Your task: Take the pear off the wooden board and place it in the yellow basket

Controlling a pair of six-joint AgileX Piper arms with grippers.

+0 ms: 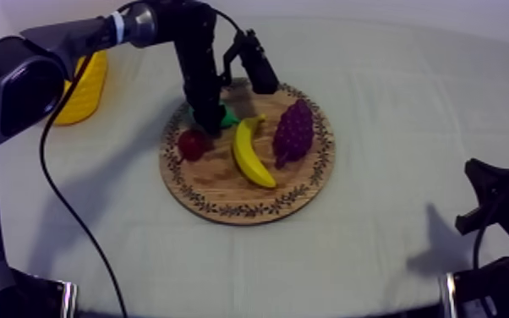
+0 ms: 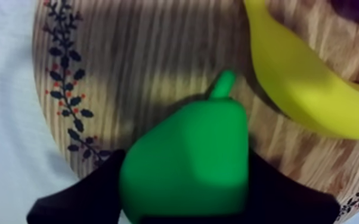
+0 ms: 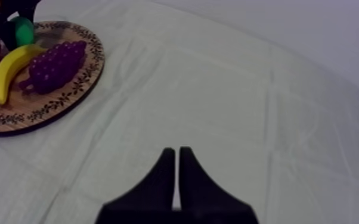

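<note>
The left gripper [image 2: 182, 193] is closed round the pear [image 2: 185, 161]: its two black fingers [image 2: 74, 199] press the green body from either side, spread only as far as the fruit's width, and the stem points away from the gripper. Seen from above, the left gripper [image 1: 211, 123] stands upright over the far part of the wooden board [image 1: 216, 182], with a bit of the pear [image 1: 230, 117] showing beside it. Whether the pear rests on the wood or is just clear of it I cannot tell.

Just beside the gripper lies the small red fruit [image 1: 193, 144]. On the other side is the banana [image 1: 249, 152], its end near the pear's stem. Beyond the banana lies the bunch of grapes [image 1: 293, 133].

The yellow basket [image 1: 84, 89] stands off the board, well apart from the gripper, partly behind the left arm.

The right gripper [image 3: 177, 179] is far from the board over the bare cloth [image 3: 247, 89], its fingers together in a narrow wedge with nothing between them.
</note>
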